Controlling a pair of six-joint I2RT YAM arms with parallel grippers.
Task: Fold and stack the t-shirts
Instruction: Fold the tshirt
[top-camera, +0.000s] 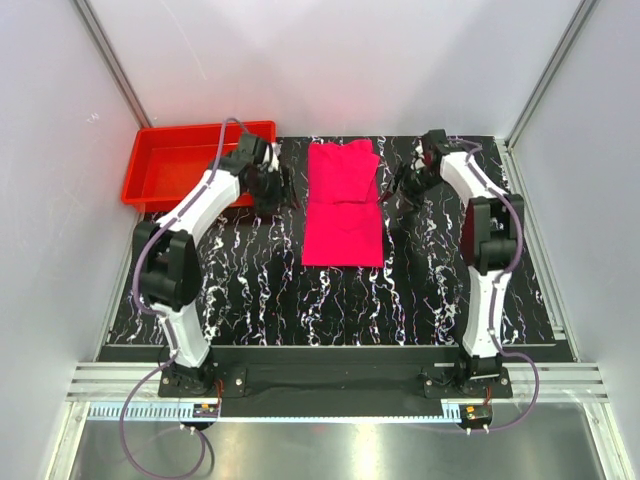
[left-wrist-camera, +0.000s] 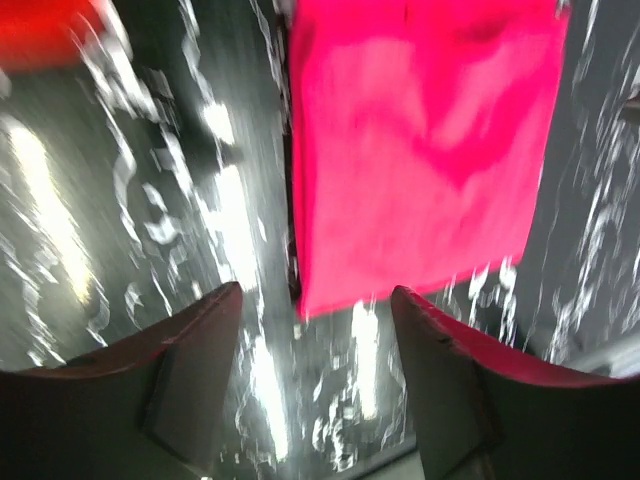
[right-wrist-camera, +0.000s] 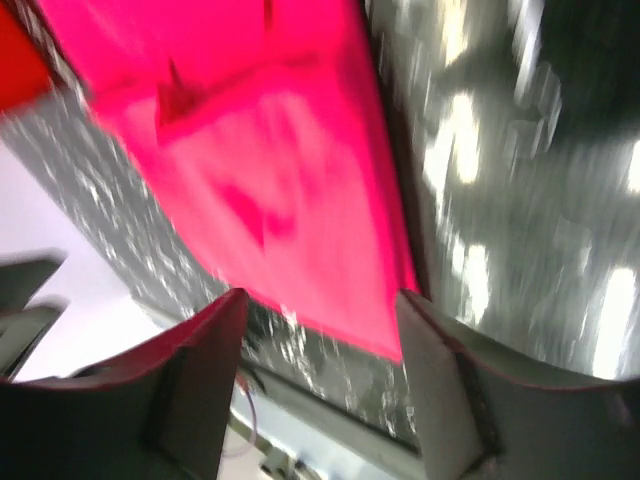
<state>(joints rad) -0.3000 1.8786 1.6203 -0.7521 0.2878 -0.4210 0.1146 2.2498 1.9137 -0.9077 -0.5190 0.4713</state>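
A magenta-pink t-shirt (top-camera: 343, 203) lies folded into a long narrow rectangle at the middle of the black marbled mat, a fold line across it about halfway down. My left gripper (top-camera: 280, 190) hovers just left of its upper part, open and empty. My right gripper (top-camera: 398, 190) hovers just right of it, also open and empty. In the left wrist view the t-shirt (left-wrist-camera: 420, 150) lies beyond my left gripper (left-wrist-camera: 316, 305), apart from both fingers. The right wrist view shows the t-shirt (right-wrist-camera: 260, 170) ahead of my right gripper (right-wrist-camera: 318, 305).
A red plastic tray (top-camera: 192, 162) stands at the mat's far left corner, behind the left arm. White walls with metal rails close in the sides and back. The black marbled mat (top-camera: 330, 300) spreads toward the arm bases.
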